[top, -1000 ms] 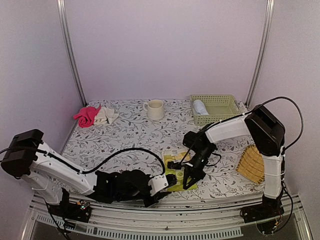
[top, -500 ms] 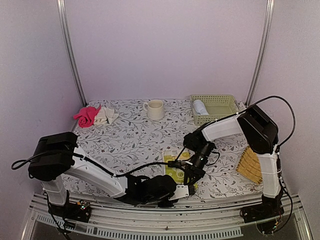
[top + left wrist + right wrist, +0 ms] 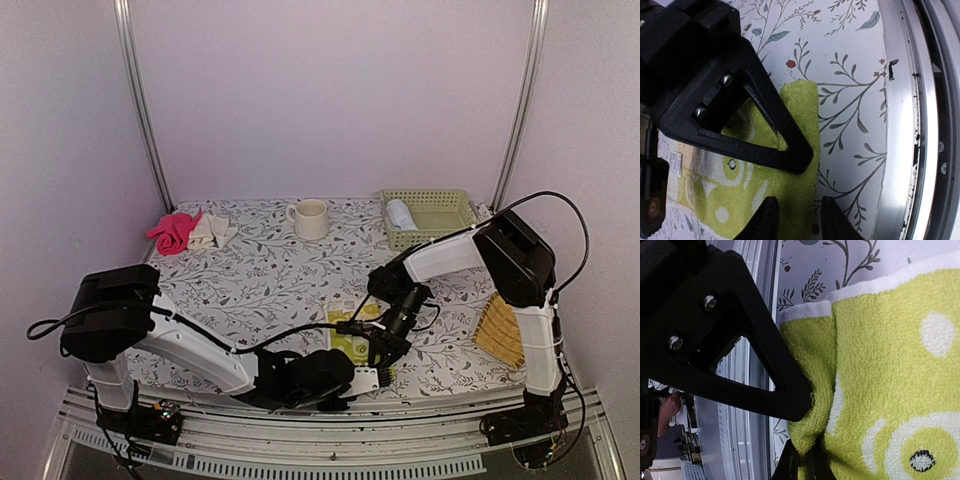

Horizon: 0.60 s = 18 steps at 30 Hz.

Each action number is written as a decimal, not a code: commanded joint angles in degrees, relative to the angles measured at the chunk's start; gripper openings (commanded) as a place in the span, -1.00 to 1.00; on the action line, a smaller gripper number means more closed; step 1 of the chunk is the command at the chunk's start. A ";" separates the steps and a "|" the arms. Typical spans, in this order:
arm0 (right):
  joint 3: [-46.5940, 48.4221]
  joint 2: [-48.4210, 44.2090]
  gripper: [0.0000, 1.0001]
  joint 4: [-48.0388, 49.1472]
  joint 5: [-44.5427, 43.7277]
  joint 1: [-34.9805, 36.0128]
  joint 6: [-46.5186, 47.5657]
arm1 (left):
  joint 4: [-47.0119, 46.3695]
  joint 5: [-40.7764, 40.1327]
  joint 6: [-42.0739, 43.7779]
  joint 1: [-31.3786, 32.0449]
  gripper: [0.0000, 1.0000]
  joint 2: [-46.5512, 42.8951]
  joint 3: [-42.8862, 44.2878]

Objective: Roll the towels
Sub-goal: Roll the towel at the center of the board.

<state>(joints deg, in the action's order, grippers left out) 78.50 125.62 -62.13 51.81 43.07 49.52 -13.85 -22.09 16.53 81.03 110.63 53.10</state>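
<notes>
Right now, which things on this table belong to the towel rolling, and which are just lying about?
Job: green towel, pinched by the right claw; pale towel, in the basket.
Lying about: mug, pink cloth, cream cloth, bamboo tray.

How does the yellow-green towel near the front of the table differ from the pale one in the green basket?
The yellow-green towel is patterned with cream shapes; the pale towel looks plain. The yellow-green towel lies mostly flat on the table, the pale towel sits rolled in the green basket. The right gripper pinches a fold of the yellow-green towel; nothing touches the pale towel. Both are soft cloth.
</notes>
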 commanded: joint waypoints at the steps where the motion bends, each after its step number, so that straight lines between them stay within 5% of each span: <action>1: 0.51 1.37 -0.92 -0.41 -0.49 -0.05 1.20 | 0.33 1.35 -0.37 -1.57 -0.37 1.48 1.53; 8: 0.80 0.68 -0.90 -0.13 -0.53 -0.09 0.64 | 2.00 1.77 -1.43 -2.26 -0.57 3.87 2.20; 14: 1.84 -10.60 -0.31 -2.39 -1.69 -1.75 -1.15 | 7.89 5.31 -3.86 -2.67 -0.87 3.10 3.92; 18: 4.35 -18.97 -0.20 -5.51 -2.45 -5.27 -2.15 | 14.75 12.80 -7.08 -3.96 -0.96 2.81 6.57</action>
<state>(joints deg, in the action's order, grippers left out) 79.26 116.36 -64.62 49.82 41.41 48.23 -9.47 -18.20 13.41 79.13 112.97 57.56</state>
